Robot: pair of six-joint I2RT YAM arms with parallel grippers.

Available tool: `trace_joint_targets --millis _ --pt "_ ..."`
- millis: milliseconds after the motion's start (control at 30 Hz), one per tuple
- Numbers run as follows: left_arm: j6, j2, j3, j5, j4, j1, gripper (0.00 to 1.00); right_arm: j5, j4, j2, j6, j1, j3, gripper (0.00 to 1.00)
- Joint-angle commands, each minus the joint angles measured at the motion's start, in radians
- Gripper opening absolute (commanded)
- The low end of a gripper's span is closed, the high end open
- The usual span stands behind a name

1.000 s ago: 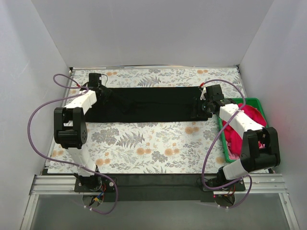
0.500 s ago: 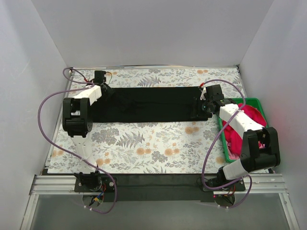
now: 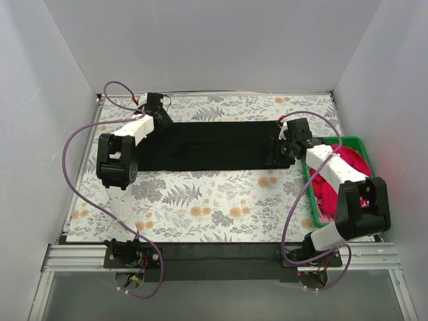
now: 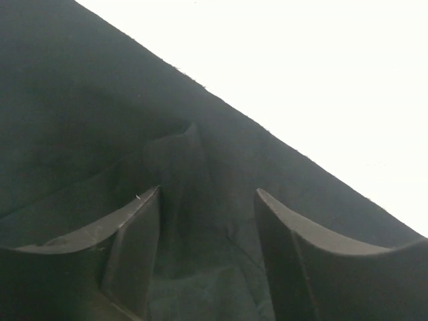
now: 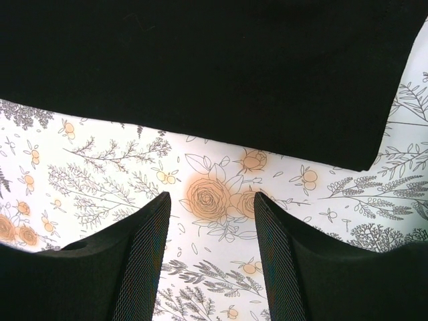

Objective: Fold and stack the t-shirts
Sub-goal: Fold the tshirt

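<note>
Top view, black shirt [image 3: 214, 146]: spread flat as a long band across the far half of the table [image 3: 221, 200], running left to right.
Top view, red shirt [image 3: 329, 194]: bunched inside the green crate [image 3: 351, 140] at the table's right edge, partly hidden by the right arm.
Top view, left end effector [image 3: 162, 118]: at the band's far-left corner, over black cloth. Opening not readable from here.
Top view, right end effector [image 3: 277, 154]: at the band's right end, beside the crate. Opening not readable from here.
Left wrist view, end effector: jaws parted. The fingers [image 4: 134, 254] are low over black cloth.
Left wrist view, cloth: a raised fold [image 4: 187, 147] lies just past the fingertips, with nothing pinched between them. The cloth's straight edge runs diagonally, with glare beyond it.
Right wrist view, end effector: jaws parted with nothing held. The fingers [image 5: 144, 261] are above bare floral table.
Right wrist view, black shirt: its hem lies just ahead of the fingertips, apart from them. Its corner is at the right of the frame.
</note>
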Motion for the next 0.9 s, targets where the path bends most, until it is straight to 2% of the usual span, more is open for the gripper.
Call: trace_joint_targets --millis 0,100,167,200,233,400,500,533,667,767,867 --pt "0.009 -0.08 0.034 -0.139 -0.07 0.004 0.55 -0.024 0.009 0.01 0.007 0.005 0.04 0.51" --pt "-0.006 -0.097 0.017 -0.137 -0.093 0.004 0.56 -0.024 0.011 0.007 0.007 0.008 0.038 0.5" --pt "-0.026 -0.113 0.0 -0.143 -0.093 0.004 0.53 -0.027 0.012 0.007 0.007 0.008 0.035 0.5" --pt "-0.034 -0.118 -0.014 -0.146 -0.094 0.006 0.48 -0.026 0.011 0.005 0.009 0.008 0.03 0.5" --pt "-0.041 -0.132 -0.021 -0.144 -0.091 0.007 0.46 -0.026 0.012 0.003 0.007 0.008 0.029 0.5" --pt "-0.052 -0.138 -0.044 -0.123 -0.068 0.014 0.46 -0.023 0.014 -0.004 0.009 0.01 0.015 0.5" --pt "-0.089 -0.124 -0.048 -0.104 -0.068 0.038 0.37 -0.024 0.012 -0.004 0.009 0.008 0.014 0.5" --pt "-0.097 -0.121 -0.048 -0.095 -0.065 0.044 0.32 -0.024 0.012 -0.006 0.009 0.008 0.012 0.5" --pt "-0.089 -0.094 -0.029 -0.023 -0.048 0.058 0.24 -0.021 0.014 -0.006 0.009 0.008 0.007 0.5" --pt "-0.078 -0.075 -0.026 0.0 -0.035 0.058 0.18 -0.021 0.012 -0.006 0.009 0.01 0.004 0.5" --pt "-0.077 -0.069 -0.034 -0.003 -0.027 0.058 0.18 -0.021 0.014 -0.004 0.009 0.01 0.004 0.5"
